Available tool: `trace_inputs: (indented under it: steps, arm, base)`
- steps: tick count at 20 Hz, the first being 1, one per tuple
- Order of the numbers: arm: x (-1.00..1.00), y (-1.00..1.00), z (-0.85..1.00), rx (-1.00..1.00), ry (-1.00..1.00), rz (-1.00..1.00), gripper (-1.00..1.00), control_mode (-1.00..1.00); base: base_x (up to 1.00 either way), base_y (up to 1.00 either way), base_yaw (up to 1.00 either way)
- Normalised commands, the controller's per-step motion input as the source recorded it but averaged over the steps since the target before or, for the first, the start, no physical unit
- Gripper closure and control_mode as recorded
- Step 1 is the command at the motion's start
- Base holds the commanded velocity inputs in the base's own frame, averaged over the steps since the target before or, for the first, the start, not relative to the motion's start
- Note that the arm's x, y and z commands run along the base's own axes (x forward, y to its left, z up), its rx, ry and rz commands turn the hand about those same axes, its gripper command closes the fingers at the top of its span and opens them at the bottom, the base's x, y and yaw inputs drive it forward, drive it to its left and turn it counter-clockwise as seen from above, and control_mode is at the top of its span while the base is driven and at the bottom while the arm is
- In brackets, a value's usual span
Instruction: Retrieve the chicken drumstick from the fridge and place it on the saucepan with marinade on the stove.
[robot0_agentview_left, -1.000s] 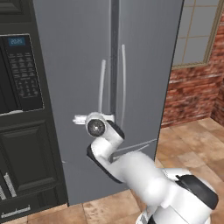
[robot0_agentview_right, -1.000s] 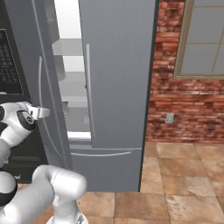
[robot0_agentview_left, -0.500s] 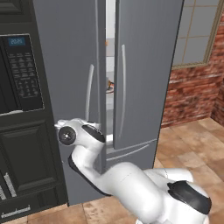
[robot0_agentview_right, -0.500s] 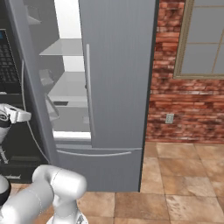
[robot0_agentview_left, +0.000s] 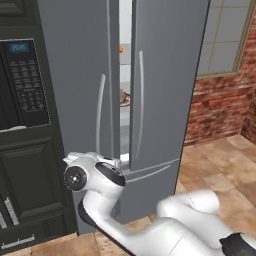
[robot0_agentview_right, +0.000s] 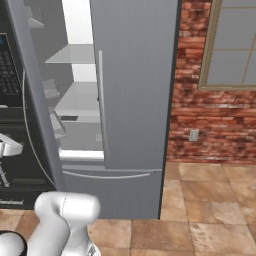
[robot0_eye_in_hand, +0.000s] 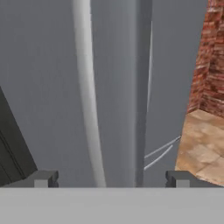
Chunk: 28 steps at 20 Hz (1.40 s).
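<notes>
The grey French-door fridge (robot0_agentview_left: 165, 75) stands ahead with its left door (robot0_agentview_left: 75, 75) swung partly outward, and white shelves (robot0_agentview_right: 75, 95) show inside. Through the gap, a small golden-brown lump that looks like the chicken drumstick (robot0_agentview_left: 123, 95) lies on a shelf. My gripper (robot0_eye_in_hand: 111, 179) is open, low in front of the left door. Its fingertips (robot0_eye_in_hand: 43, 178) stand wide apart, and the door's long handle (robot0_eye_in_hand: 89, 109) runs up just beyond them, untouched. The saucepan and the stove are out of view.
A black wall oven with a keypad (robot0_agentview_left: 22, 85) stands right beside the open door on the left. A small orange item (robot0_agentview_left: 120, 49) sits on a higher shelf. Brick wall (robot0_agentview_right: 192, 100), a window (robot0_agentview_left: 225, 35) and tiled floor (robot0_agentview_right: 200, 215) lie to the right.
The left door has swung further open. My jaws have spread and let go of its handle, and the hand has dropped lower and to the left.
</notes>
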Motion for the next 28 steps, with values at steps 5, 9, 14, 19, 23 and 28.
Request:
trace_inputs:
  steps: [5,9,14,19,23,28]
  arm:
    - [-0.7,-0.7,0.66,0.21,0.02,0.0,-1.0,-1.0]
    - [-0.36,-1.0,0.77,0.37,0.23,0.05,-1.0,-1.0]
    - [-0.09,-0.96,0.64,0.33,0.3,0.17,-1.0,-1.0]
    - [0.11,-0.74,0.26,0.17,0.08,0.31,-1.0,-1.0]
    - [0.3,-0.32,0.0,0.0,-0.07,0.35,-1.0,-1.0]
    - [0.56,-0.02,0.06,0.0,-0.17,0.34,-1.0,-1.0]
  base:
    - [0.0,0.0,0.0]
    - [0.0,0.0,0.0]
    - [0.0,0.0,0.0]
    - [0.0,0.0,0.0]
    - [0.0,0.0,0.0]
    - [0.0,0.0,0.0]
